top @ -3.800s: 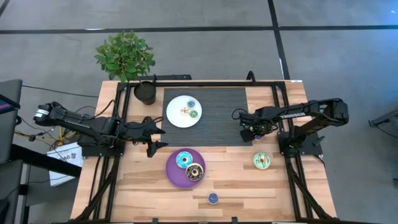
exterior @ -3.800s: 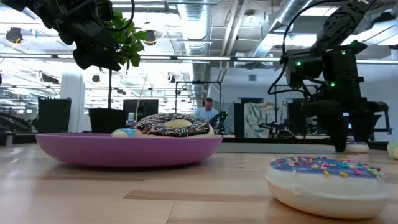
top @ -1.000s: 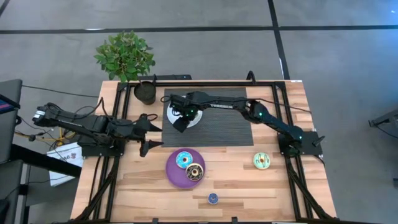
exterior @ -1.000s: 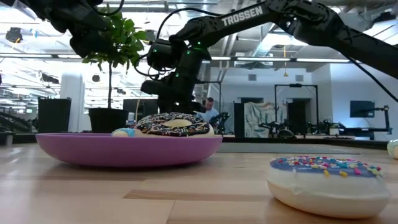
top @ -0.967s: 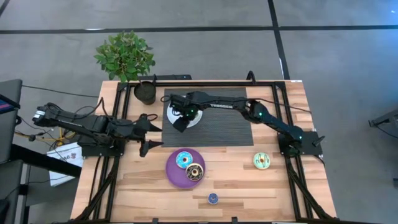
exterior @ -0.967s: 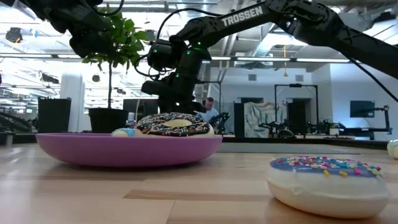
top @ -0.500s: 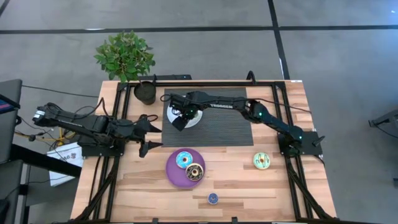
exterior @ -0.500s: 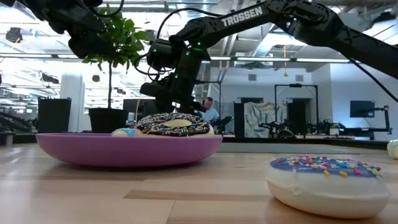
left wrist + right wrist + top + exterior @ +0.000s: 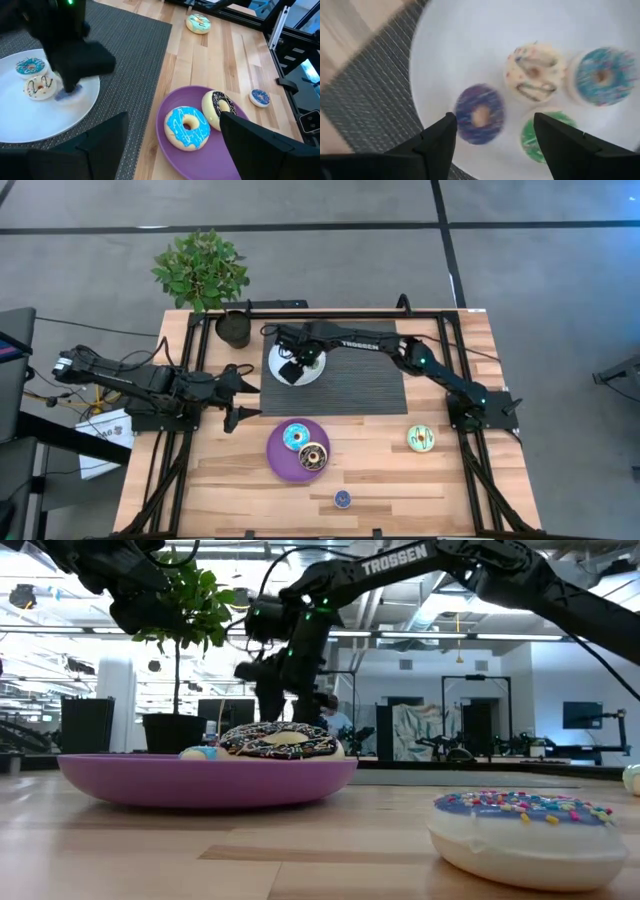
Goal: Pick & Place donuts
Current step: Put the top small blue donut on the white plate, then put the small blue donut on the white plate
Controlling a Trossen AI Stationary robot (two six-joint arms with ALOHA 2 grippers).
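Note:
My right gripper hangs open just above the white plate on the dark mat. Four mini donuts lie flat on that plate: purple below the fingers, cream, blue and green. My left gripper waits open over the wood, left of the mat. The purple plate carries the blue-iced donut and the brown-and-cream donut. The green-iced donut lies on the wood at the right. A further blue sprinkled mini sits by the near edge.
A potted plant and a black pot stand at the far left corner. The dark mat covers the far middle. Black frame rails run along both sides. Bare wood lies between the purple plate and the green-iced donut.
My right gripper has risen slightly and moved from the right side across to over the white plate. The purple mini donut lies on the plate beneath it. My left arm has kept still.

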